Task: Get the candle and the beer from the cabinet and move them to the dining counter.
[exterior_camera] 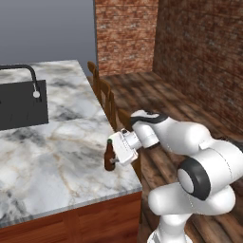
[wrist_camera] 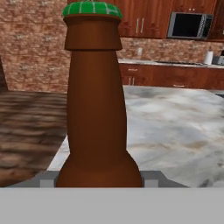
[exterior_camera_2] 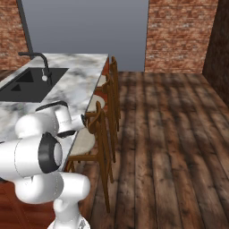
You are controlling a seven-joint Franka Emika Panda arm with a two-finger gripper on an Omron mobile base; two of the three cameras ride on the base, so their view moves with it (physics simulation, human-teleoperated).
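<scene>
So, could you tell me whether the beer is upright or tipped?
Upright: the beer is in the gripper over the dining counter, green cap on top.

Red brick walls [exterior_camera: 127,35] fill the upper right of the left base view, above a dark plank floor [exterior_camera_2: 170,134]. Wooden stools [exterior_camera_2: 99,129] stand centre frame; a microwave [wrist_camera: 189,25] sits upper right in the hand view.
</scene>
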